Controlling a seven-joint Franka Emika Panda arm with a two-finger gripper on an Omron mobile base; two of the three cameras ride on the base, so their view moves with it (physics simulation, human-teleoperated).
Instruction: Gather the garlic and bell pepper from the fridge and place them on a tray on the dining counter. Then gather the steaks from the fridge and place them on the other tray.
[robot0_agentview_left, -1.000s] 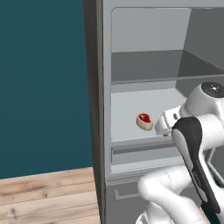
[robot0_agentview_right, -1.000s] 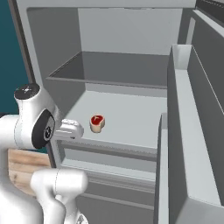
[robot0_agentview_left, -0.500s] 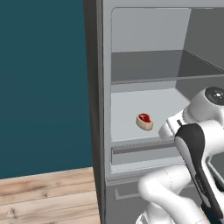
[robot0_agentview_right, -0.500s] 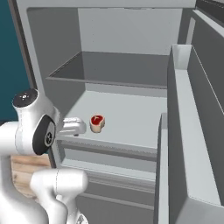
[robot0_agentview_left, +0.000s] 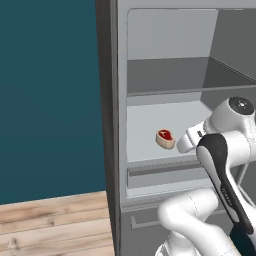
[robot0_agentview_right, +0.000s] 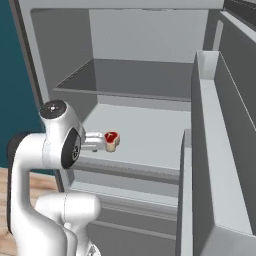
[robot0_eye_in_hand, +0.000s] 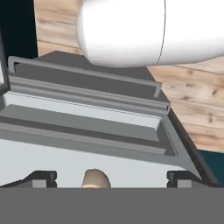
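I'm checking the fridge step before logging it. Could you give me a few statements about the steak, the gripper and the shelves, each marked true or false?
1. The raw steak lies on a pale shelf inside the fridge. True.
2. The gripper is shut on the steak. False: its fingertips stand wide apart, with the steak between them.
3. The fridge stands open. True.
4. A bell pepper sits beside the steak. False: nothing else lies on that shelf.
5. The shelf above the steak is bare. True.
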